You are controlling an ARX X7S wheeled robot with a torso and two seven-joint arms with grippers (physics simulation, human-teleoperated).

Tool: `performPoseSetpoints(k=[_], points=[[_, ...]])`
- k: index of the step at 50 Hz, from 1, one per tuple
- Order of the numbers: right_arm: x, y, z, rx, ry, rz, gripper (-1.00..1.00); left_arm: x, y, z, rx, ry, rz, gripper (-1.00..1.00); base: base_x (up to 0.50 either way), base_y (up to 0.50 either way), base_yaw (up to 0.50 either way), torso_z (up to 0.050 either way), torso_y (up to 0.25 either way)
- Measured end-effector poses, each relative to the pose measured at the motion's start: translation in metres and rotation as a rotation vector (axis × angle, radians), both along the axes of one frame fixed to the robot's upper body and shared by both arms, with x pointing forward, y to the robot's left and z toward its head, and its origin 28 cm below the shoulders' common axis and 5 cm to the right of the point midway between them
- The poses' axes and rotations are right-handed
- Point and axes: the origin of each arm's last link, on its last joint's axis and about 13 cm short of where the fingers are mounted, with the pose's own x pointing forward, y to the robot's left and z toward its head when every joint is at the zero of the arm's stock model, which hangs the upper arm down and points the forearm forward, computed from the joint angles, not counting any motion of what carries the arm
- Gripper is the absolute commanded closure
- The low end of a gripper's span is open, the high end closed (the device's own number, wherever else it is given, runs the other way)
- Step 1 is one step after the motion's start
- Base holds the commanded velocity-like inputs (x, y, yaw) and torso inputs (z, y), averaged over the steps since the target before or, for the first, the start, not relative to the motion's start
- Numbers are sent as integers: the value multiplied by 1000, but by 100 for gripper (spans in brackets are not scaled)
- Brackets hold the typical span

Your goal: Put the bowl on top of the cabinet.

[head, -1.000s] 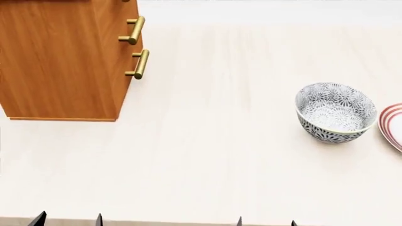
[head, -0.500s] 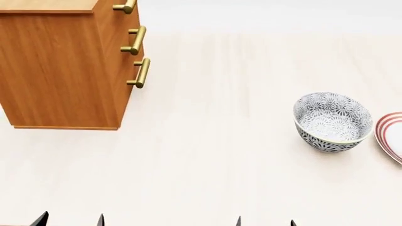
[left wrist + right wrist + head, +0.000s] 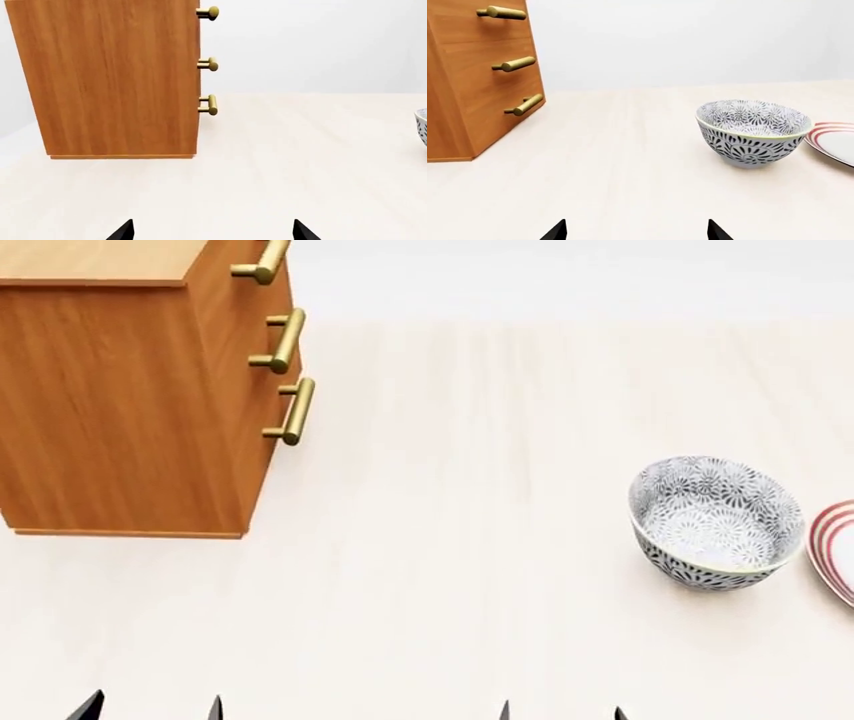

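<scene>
The bowl (image 3: 714, 522), white with a dense grey-black floral pattern, stands upright on the pale table at the right; it also shows in the right wrist view, bowl (image 3: 752, 132). The orange-brown cabinet (image 3: 127, 390) with brass bar handles stands at the far left, its lighter top partly in view; cabinet (image 3: 113, 80), cabinet (image 3: 474, 75). My left gripper (image 3: 150, 708) and right gripper (image 3: 561, 710) show only as black fingertips at the near edge. Both are open and empty, well short of the bowl; left gripper (image 3: 212, 231), right gripper (image 3: 636, 231).
A white plate with red rings (image 3: 835, 548) lies just right of the bowl, cut by the frame edge; plate (image 3: 832, 141). The pale wooden table (image 3: 454, 440) stretches between cabinet and bowl.
The head view has shifted: the cabinet's top shows more and the bowl sits lower in frame. Bowl, plate and cabinet have not moved on the table. Fingertips stay at the near edge.
</scene>
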Motion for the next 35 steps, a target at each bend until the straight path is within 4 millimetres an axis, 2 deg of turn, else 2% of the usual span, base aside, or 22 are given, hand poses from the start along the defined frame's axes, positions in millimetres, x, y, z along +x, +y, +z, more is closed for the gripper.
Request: performPoseSetpoints(k=[18,35], points=[[0,0,0,-3,0,2,-100,0,0,0,2,0,1,-100,253,0,0,0,0],[-1,2,0,-12,-5,6,-100,1,0,0,1,-1,1,-100,28,0,0,0,0]])
